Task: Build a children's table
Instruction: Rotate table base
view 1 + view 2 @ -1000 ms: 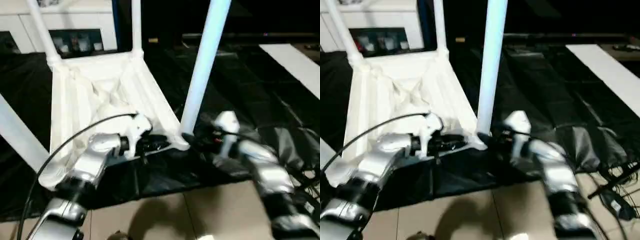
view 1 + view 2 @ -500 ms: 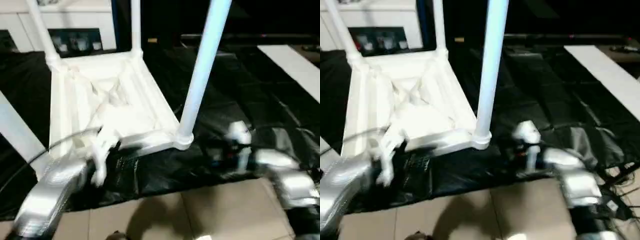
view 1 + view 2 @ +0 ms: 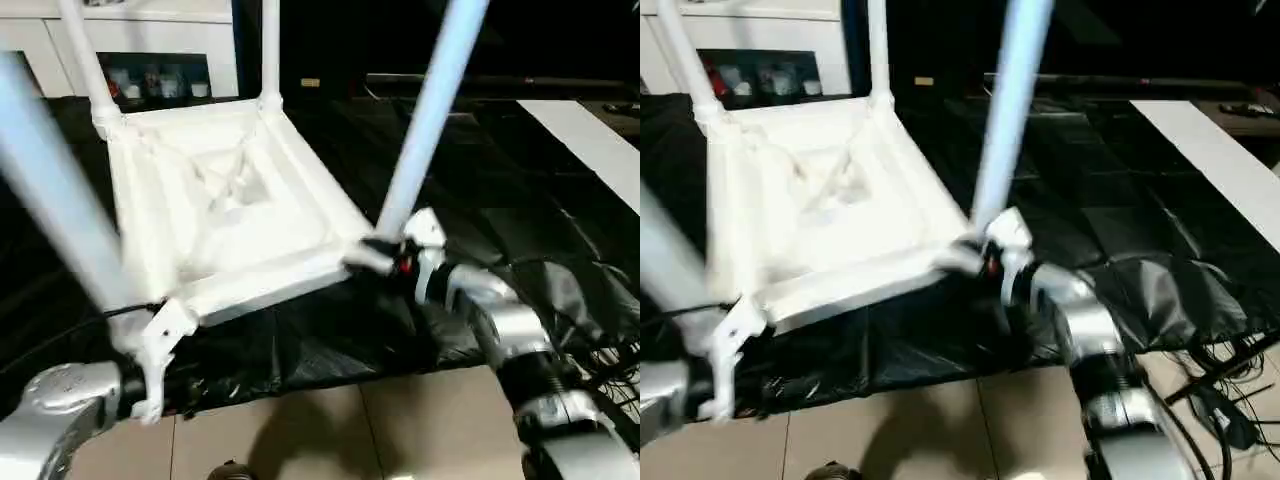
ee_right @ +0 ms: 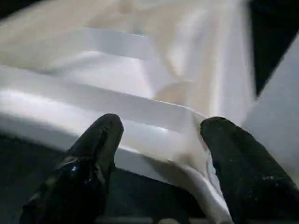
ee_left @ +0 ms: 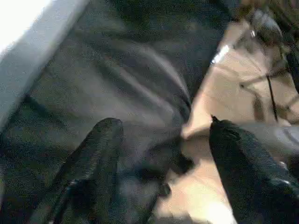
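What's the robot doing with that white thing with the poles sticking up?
It's building a children's table, which lies upside down on a black sheet with its legs pointing up. The right gripper is at the table's near corner, its fingers spread on either side of the rim. The left gripper is open and off the table, over the sheet's edge and the floor.

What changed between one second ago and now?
The left gripper let go of the table's near edge, pulled back toward the robot and now stands open over the black sheet. The right gripper is at the near right corner, fingers astride the rim. The table's near end looks tilted up. Four legs stay fitted.
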